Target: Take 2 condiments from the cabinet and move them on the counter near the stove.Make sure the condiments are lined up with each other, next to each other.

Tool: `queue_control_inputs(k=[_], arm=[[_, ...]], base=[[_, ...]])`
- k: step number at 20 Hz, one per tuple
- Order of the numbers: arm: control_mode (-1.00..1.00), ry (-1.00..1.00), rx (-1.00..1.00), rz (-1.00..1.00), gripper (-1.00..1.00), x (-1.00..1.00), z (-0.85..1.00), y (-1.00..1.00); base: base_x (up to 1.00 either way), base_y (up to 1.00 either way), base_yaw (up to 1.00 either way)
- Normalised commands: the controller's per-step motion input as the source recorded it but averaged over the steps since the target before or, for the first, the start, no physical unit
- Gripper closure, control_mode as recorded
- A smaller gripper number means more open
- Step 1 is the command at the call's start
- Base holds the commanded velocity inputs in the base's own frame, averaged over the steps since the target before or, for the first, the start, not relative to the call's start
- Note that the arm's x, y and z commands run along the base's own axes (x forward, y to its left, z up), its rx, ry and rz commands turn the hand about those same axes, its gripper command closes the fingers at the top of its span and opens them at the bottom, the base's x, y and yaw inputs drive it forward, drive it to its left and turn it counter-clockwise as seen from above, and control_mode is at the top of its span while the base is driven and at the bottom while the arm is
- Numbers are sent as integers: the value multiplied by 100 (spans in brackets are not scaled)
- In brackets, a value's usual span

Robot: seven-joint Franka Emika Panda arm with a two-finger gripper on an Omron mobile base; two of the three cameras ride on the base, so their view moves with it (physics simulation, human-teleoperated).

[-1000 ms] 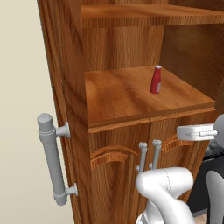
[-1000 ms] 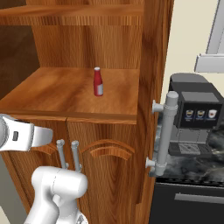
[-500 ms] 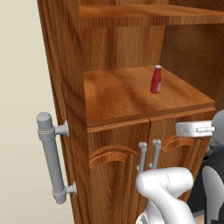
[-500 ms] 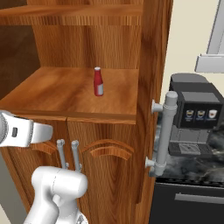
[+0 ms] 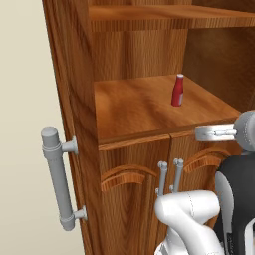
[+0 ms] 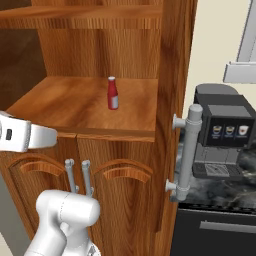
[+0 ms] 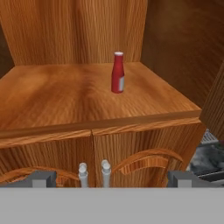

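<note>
Red bottle (image 7: 117,73) is seen upright on the cabinet (image 5: 134,107) shelf, toward the back and right of centre in the hand view. Tapered plastic-looking body, narrower neck, pale cap; a small pale label patch is seen low on its side, writing too small to be read. Nothing is touching it.

Cabinet is reddish-brown wood with strong streaky grain, glossy finish. A second shelf (image 5: 169,19) is seen above. Lower doors (image 6: 117,190) carry raised arched panels and are shut, meeting at a centre seam. Two thin grey bar handles (image 5: 169,174) are set side by side at that seam, round-topped, metal-like. A thick grey cylinder handle (image 5: 57,182) is mounted on the cabinet's outer side on two stubs; another such handle (image 6: 186,150) is seen on the other side in the right base view.

Gripper (image 7: 111,177) is held in front of the shelf edge, well short of the bottle; jaws are spread wide, nothing between them. Dark square fingertips (image 7: 41,178) are seen at the bottom of the hand view.

To the cabinet's right, a black boxy coffee machine (image 6: 222,127) is placed on the dark marbled table (image 6: 220,187); three small pictured buttons are seen on its front, unreadable. A metal grille tray is seen at its base.
</note>
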Motion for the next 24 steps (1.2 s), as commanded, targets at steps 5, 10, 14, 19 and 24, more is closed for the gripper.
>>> queue_control_inputs(k=[5, 10, 14, 19, 24], arm=[[-100, 0, -1, -2, -100, 44, 14, -7], [-100, 0, 0, 0, -100, 55, 4, -6], [-100, 0, 0, -1, -100, 52, -2, -6], [-100, -1, -2, -5, -100, 32, -29, -14], [-100, 0, -3, -6, -100, 10, -24, -20]], base=[[0, 0, 0], [0, 0, 0], [0, 0, 0], [0, 0, 0], [0, 0, 0]])
